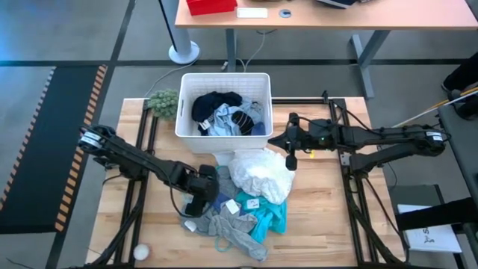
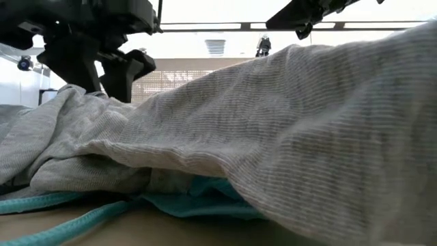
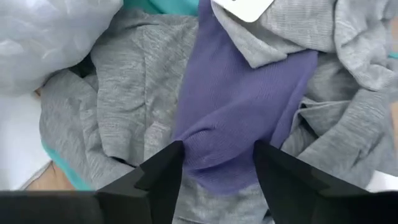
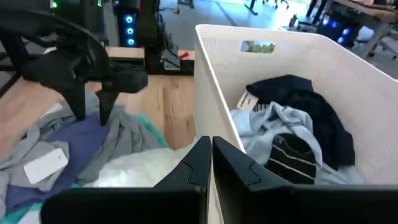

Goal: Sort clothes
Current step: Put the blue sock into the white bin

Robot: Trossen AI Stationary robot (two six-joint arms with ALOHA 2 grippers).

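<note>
One camera hangs overhead, looking down at a slant on the whole table (image 1: 314, 224). Another sits at tabletop level, so close to the grey garment (image 2: 307, 123) that the fabric fills most of its view. The left wrist camera looks down from close range on a purple sock (image 3: 239, 112). The right wrist camera looks across at the white bin (image 4: 311, 56), which the overhead camera also sees.

A white bin (image 1: 185, 112) sits on the wooden table (image 1: 321, 224) — a fuzzy green plant (image 1: 163, 102) beside it.
</note>
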